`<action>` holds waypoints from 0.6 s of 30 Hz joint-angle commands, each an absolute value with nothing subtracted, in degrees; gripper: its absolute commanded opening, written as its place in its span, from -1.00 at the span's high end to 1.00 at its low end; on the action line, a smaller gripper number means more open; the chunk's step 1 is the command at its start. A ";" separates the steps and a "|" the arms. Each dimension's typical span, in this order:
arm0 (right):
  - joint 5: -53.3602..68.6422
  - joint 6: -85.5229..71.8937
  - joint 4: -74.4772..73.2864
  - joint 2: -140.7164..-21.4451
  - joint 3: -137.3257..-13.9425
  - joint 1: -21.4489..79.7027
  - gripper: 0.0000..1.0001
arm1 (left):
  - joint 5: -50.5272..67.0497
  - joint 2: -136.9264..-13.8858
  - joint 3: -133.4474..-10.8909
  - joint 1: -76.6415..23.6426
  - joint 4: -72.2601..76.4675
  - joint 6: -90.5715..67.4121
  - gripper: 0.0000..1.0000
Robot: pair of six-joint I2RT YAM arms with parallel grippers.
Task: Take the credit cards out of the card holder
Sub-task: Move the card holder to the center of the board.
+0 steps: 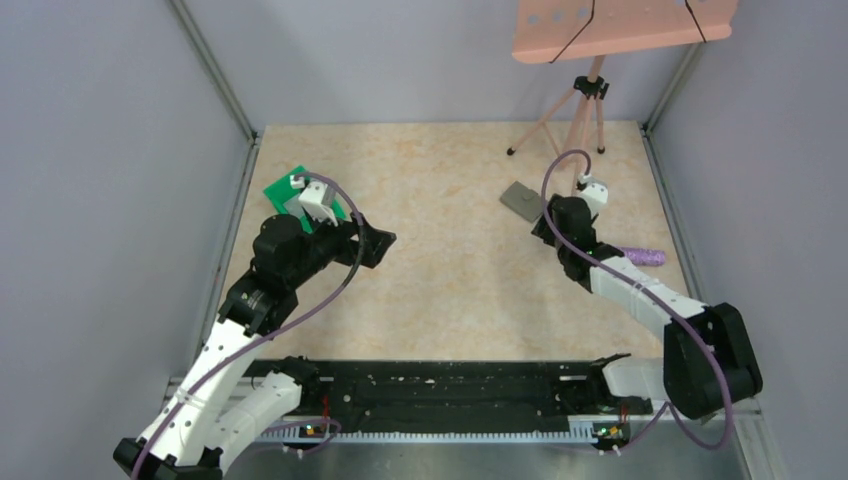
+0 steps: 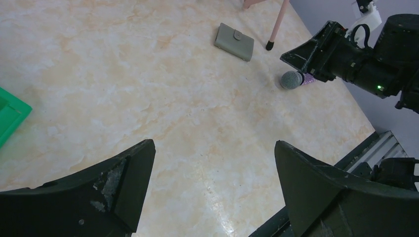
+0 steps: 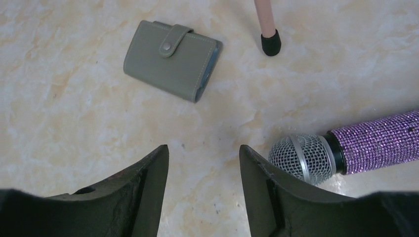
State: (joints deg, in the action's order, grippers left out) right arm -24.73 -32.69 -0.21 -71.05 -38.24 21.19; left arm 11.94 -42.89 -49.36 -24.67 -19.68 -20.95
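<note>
Right claw (image 3: 203, 150) — jaws apart | card holder (image 3: 170, 59) — flat, snap fastened

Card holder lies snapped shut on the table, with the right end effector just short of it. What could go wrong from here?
1. The card holder lies flat and closed, so the right end effector may just push it along the smooth table instead of catching the strap.
2. The microphone lies right beside one of its fingers and might get knocked and roll.
3. The tripod leg stands just beyond the card holder; a long reach could bump it.
</note>
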 commanded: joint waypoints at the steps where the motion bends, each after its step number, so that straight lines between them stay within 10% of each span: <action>1: -19.50 -36.97 9.27 -74.43 -37.99 16.83 -0.06 | 13.31 -42.53 -49.18 -24.59 -16.97 -21.62 -0.92; 18: -15.50 -48.41 23.36 -90.22 -38.81 12.69 0.21 | 12.21 -41.66 -49.38 -24.61 -17.43 -21.88 -0.91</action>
